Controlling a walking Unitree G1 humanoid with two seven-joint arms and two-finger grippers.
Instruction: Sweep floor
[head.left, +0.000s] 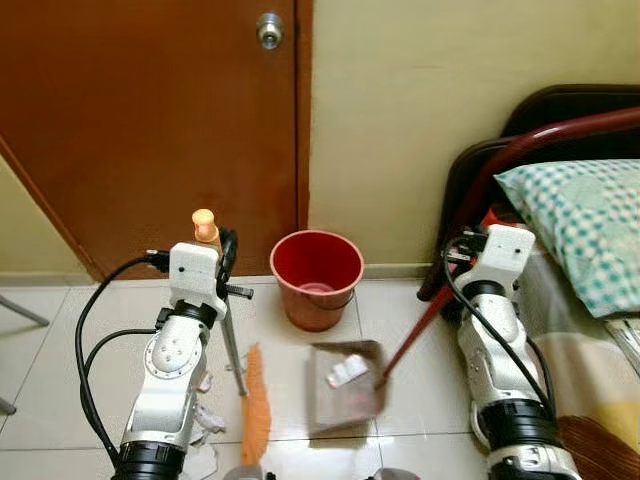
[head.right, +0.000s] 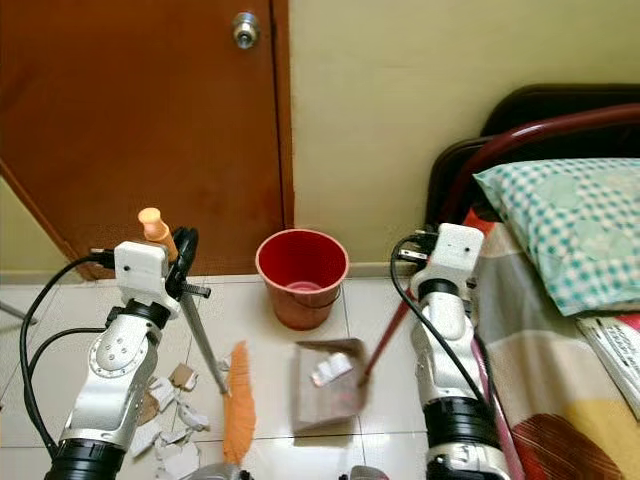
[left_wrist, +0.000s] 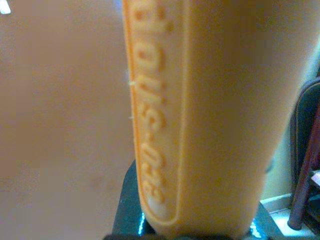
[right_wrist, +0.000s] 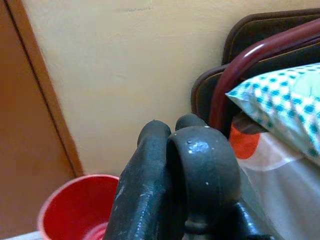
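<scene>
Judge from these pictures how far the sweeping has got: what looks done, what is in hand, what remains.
Done: a few scraps already lie in the dustpan. In hand: the left gripper holds the orange-tipped broom handle, its orange bristles down beside the pan; the right gripper holds the dustpan's red handle. Left: paper scraps near the left arm, then probably emptying into the red bucket.

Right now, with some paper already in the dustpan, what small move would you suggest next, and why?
Probably a short broom stroke. The left gripper holds the orange broom and the right gripper the dustpan. Torn paper scraps lie on the tiles on the broom's far side from the pan, so drawing the bristles through them toward its mouth seems sensible.
</scene>
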